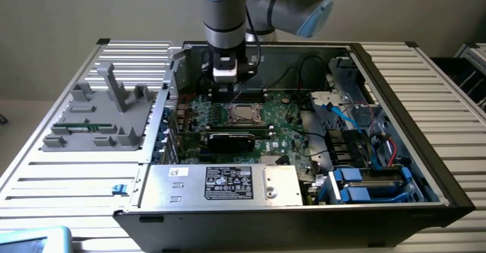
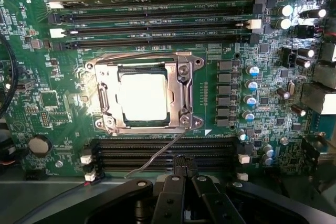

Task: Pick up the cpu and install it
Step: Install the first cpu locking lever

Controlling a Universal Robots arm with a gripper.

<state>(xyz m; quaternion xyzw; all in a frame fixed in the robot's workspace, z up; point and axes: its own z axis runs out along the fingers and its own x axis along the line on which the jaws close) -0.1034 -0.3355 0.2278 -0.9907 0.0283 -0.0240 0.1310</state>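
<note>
Found the cpu (image 2: 144,97) lying flat inside the metal socket frame (image 2: 185,98) on the green motherboard (image 2: 47,103), silver top up and bright under the light. Frame clamped or loose: could not tell. Noted a thin wire lever (image 2: 157,152) angled out from a corner of the frame across the black memory slots (image 2: 210,150). Saw the pincer (image 2: 181,170) fully closed, fingertips pressed together, gripping nothing, hanging over those slots just beside the socket and apart from the cpu. In the exterior view, logged the pincer (image 1: 227,82) low inside the open computer case (image 1: 395,94), just beyond the cpu (image 1: 244,113) toward the far wall. Noted the case resting on a slatted surface (image 1: 61,173), with a labelled power supply (image 1: 227,183) along the near edge. Also noted a grey tray (image 1: 91,142) at the exterior view's left, carrying a green memory stick (image 1: 79,129).
</note>
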